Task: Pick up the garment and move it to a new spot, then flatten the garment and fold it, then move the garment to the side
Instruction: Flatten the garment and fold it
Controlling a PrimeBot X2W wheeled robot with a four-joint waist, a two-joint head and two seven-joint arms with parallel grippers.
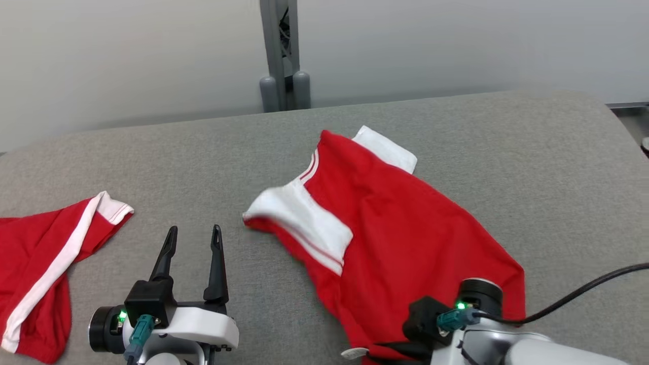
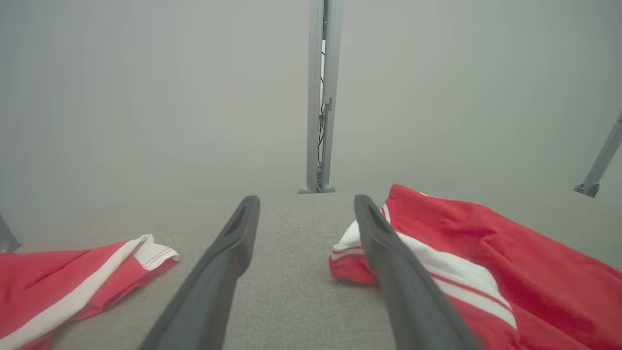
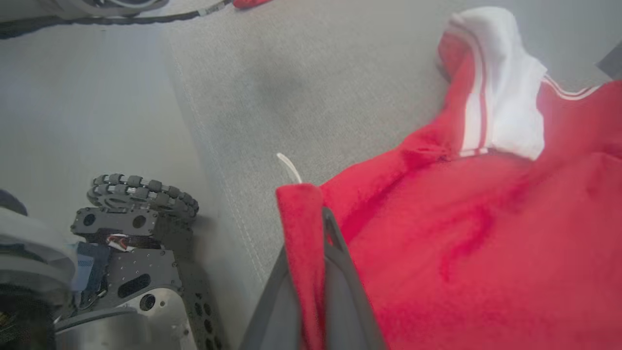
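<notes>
Two red-and-white garments lie on one grey tabletop [image 1: 507,152]: one shirt [image 1: 405,228], one other garment [image 1: 35,268] (far left). Right pincer [image 3: 320,228] clamps the shirt's edge; left pincer [image 1: 195,233] stands apart, empty.

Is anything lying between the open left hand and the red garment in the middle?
Nothing visible: only bare grey surface separates the left hand from the red garment, which the right hand grips at its near edge.

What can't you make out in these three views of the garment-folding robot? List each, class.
- Head view: right end effector, fingertips hidden under the right arm.
- Head view: second garment, cut off by left edge.
- Head view: garment, near hem covered by the right arm.
- Left wrist view: background wall, blurred by haze.
</notes>
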